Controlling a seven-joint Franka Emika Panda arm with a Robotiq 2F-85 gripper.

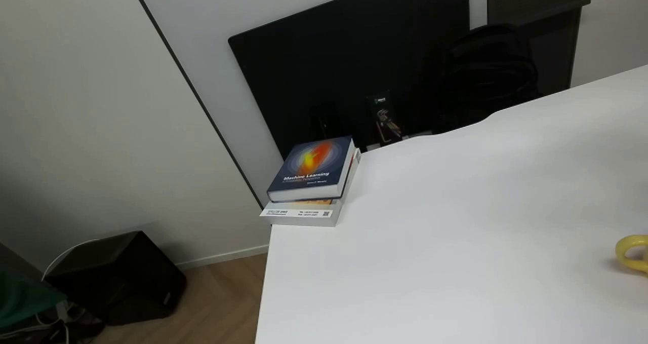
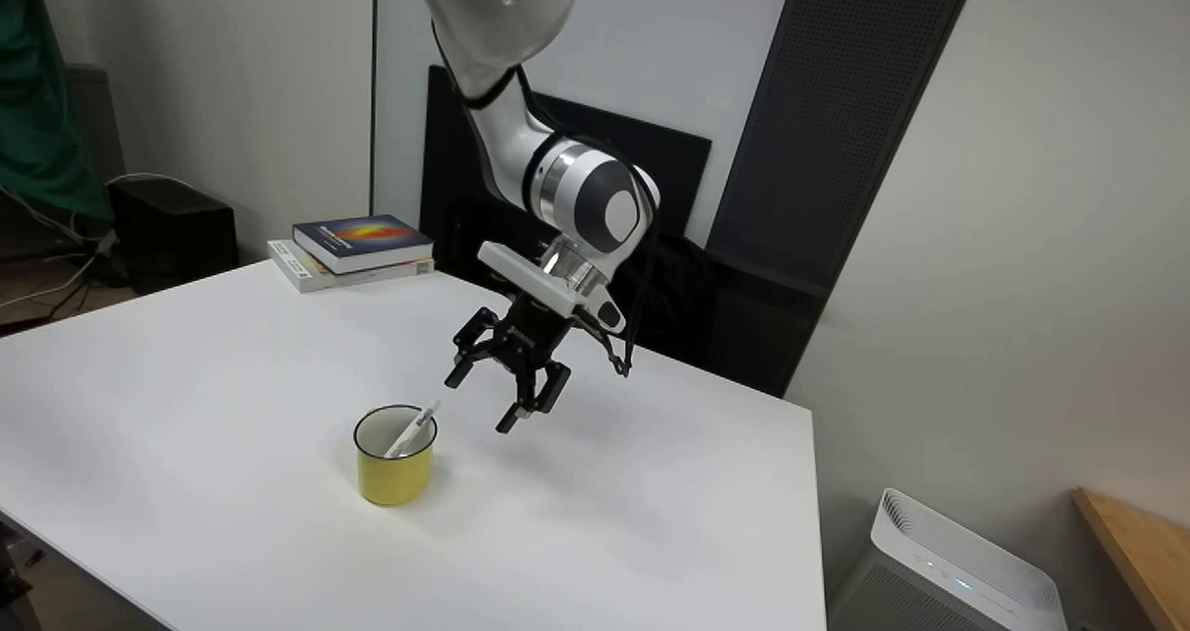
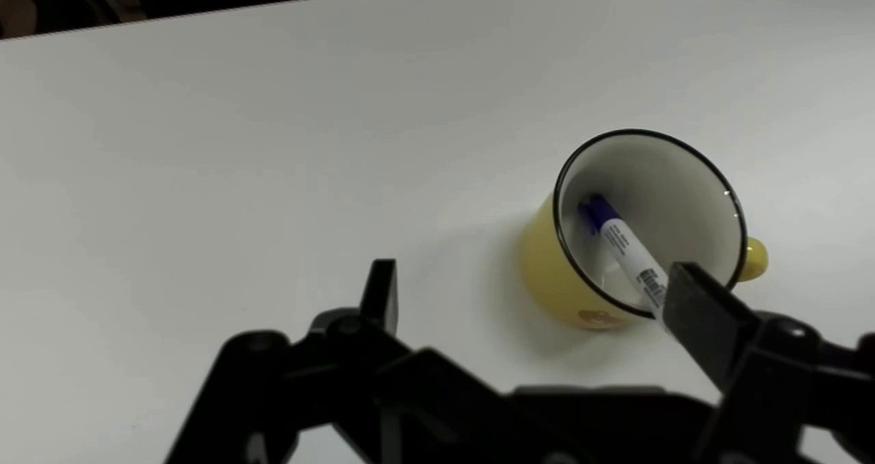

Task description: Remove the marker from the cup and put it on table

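A yellow cup (image 2: 394,482) with a black rim stands upright on the white table (image 2: 632,538). A white marker (image 2: 412,433) leans inside it, its upper end sticking out over the rim towards my gripper. In the wrist view the marker (image 3: 632,253) has its dark blue cap down in the cup (image 3: 547,266); its upper end is hidden behind my right-hand finger. My gripper (image 2: 482,400) is open and empty, above the table and beside the cup. In the wrist view the gripper's fingers (image 3: 536,279) are wide apart. Only the cup's handle (image 1: 621,253) shows at an exterior view's edge.
Two stacked books (image 2: 363,243) lie at the table's far corner; they also show in an exterior view (image 1: 311,169). A black panel (image 1: 354,55) and a dark backpack (image 1: 488,75) stand behind the table. A white appliance (image 2: 958,566) stands beside the table.
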